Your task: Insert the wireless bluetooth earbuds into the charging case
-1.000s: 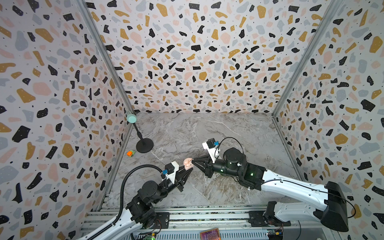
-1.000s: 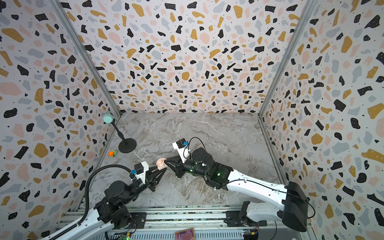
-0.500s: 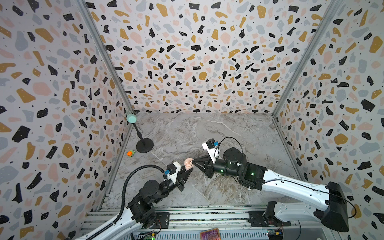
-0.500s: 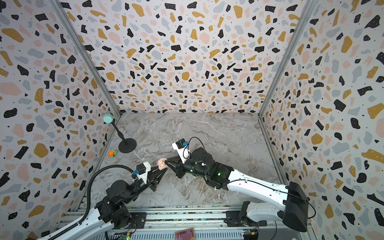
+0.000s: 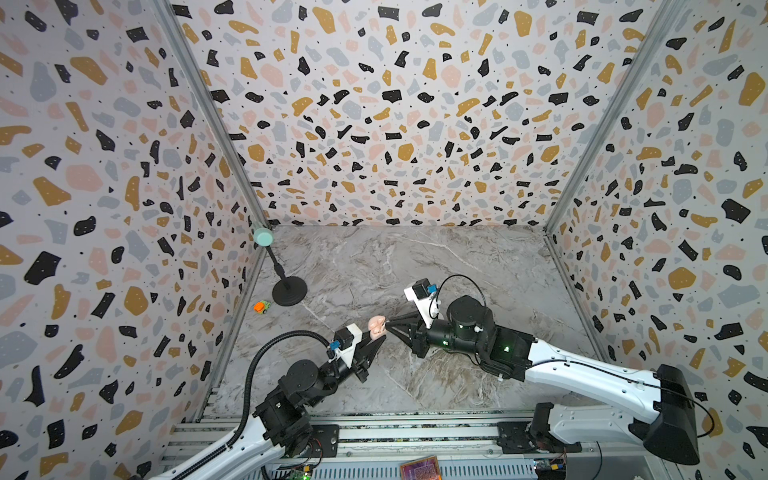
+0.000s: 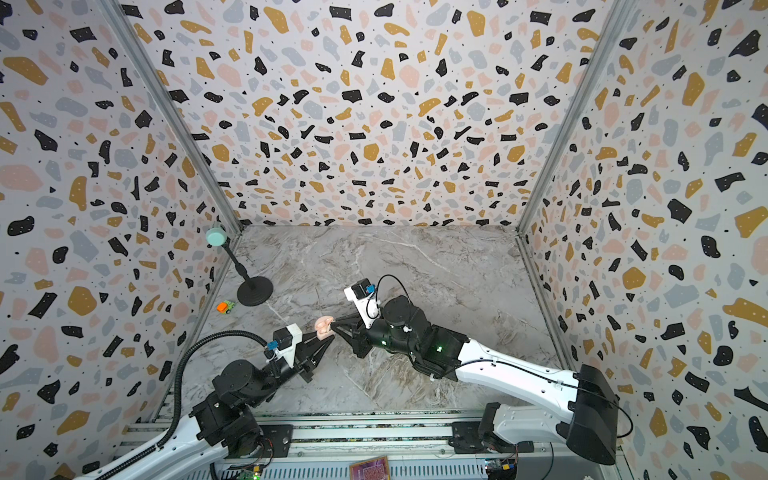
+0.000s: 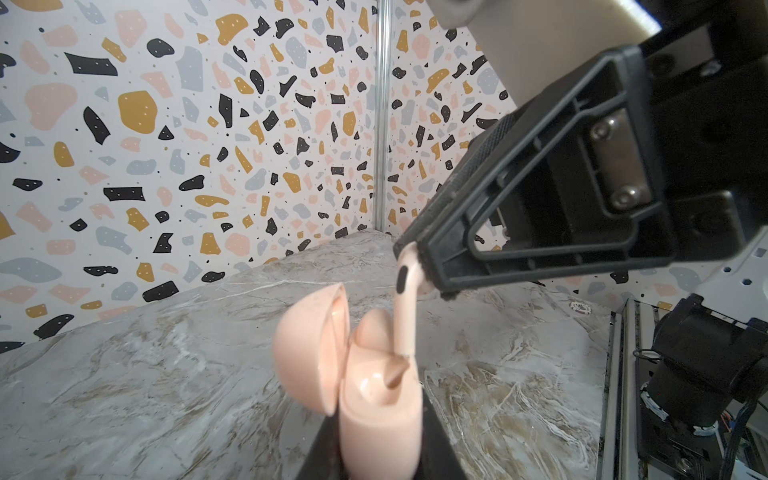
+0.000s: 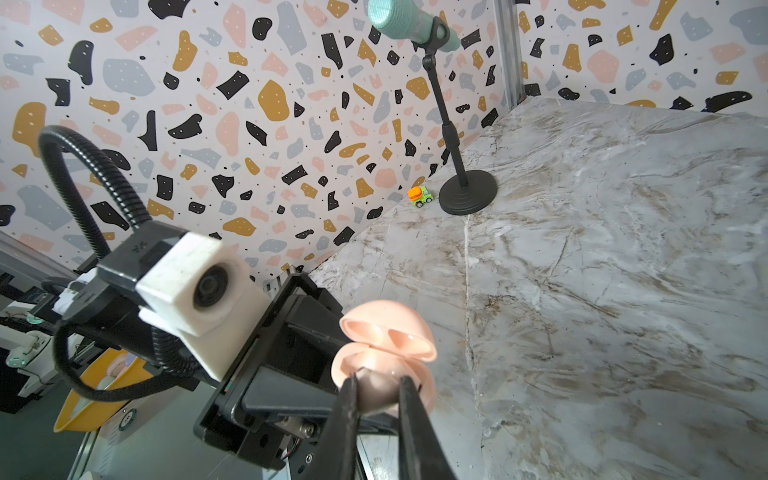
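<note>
Earbud, peach, pinched by head between my right fingers; stem hangs straight down into charging case, tip at slot mouth, not seated. Case lid hinged open, case upright, body clamped between my left fingers, off tabletop. Rounded peach shape inside case, touching stem; cannot tell if second earbud. In both top views case sits between both finger pairs. Microphone stand and toy truck well apart from case, by wall.
</note>
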`<act>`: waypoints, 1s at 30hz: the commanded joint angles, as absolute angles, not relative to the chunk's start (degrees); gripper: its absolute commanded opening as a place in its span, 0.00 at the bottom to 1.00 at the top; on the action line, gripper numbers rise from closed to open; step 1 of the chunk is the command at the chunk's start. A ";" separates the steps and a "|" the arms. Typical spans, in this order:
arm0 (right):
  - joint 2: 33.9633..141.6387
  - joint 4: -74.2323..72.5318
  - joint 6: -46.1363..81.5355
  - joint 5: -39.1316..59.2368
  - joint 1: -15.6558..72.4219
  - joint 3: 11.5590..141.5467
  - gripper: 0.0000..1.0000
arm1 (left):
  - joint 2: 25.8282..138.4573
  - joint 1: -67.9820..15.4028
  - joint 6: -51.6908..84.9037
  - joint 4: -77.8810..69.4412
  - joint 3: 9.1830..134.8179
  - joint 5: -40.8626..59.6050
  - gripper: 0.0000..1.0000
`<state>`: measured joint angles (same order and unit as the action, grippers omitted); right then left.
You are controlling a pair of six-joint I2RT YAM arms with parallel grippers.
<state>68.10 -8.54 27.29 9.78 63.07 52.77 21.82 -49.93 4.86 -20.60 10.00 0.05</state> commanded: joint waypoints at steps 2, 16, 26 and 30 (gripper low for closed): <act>67.96 -8.55 26.33 9.98 63.71 55.68 0.16 | 21.88 -50.19 4.14 -22.94 10.28 1.04 0.00; 68.40 -7.22 25.34 8.44 64.50 55.59 0.16 | 21.40 -50.41 3.79 -22.85 10.22 1.06 0.00; 67.75 -6.44 25.04 7.90 64.61 55.46 0.16 | 21.01 -50.47 2.03 -22.81 9.98 1.36 0.00; 68.46 -5.87 24.66 8.62 64.76 56.05 0.16 | 20.96 -50.69 1.93 -22.76 9.85 1.47 0.00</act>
